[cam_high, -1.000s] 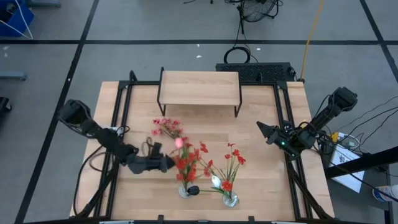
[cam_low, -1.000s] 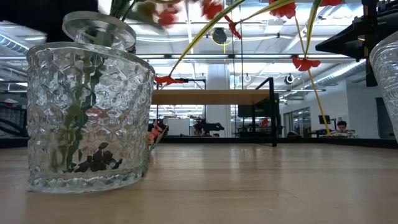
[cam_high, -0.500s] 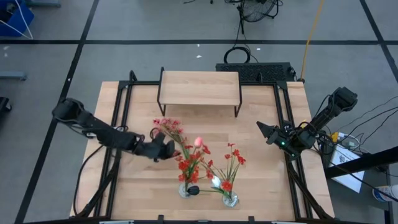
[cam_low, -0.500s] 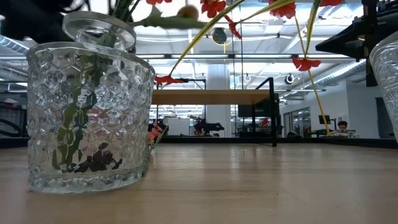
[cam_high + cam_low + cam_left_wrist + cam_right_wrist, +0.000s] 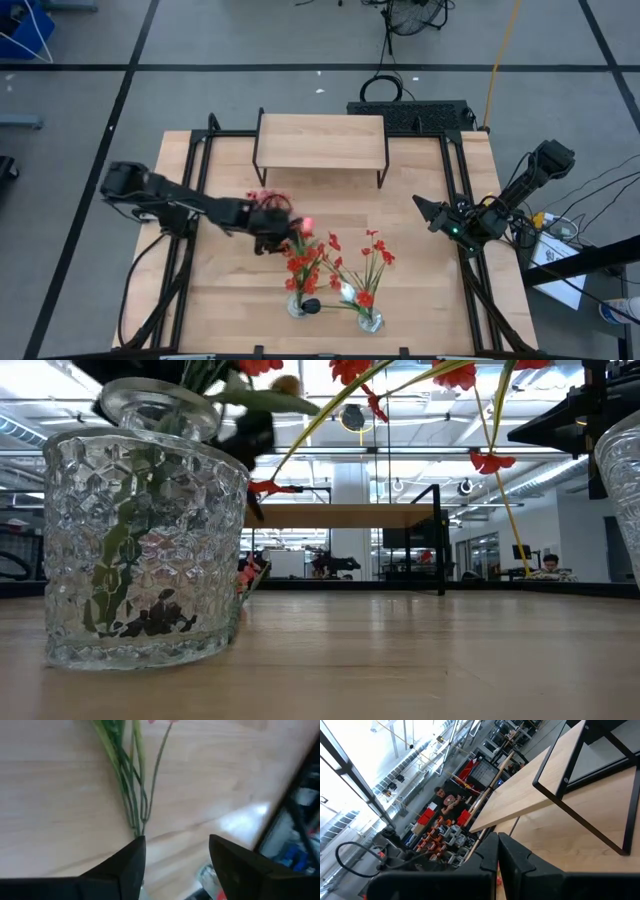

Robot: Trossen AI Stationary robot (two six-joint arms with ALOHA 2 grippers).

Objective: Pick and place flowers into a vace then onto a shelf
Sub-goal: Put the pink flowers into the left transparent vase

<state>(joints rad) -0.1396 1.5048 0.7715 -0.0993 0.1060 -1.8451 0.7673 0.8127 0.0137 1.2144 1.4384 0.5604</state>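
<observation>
Dark fingers of the left gripper (image 5: 268, 236) spread apart over the table's middle, poised above loose flowers (image 5: 266, 199) lying flat on the wooden tabletop (image 5: 420, 280), green stalks just ahead of the fingertips in the left wrist view, nothing pinched between them. Just beyond, toward the near edge, two glass vases: left vase (image 5: 298, 304) already stuffed with red stems, right vase (image 5: 369, 320) holding a few more. Farther off at the back, shelf (image 5: 320, 140) standing bare on its black legs. Off at the table's right edge, right gripper (image 5: 432, 214) parked, fingers pressed together. Apparently mid-pick on the remaining bunch; next, probably lowering around the stalks, closing firmly, lifting without snagging the blossoms beside
</observation>
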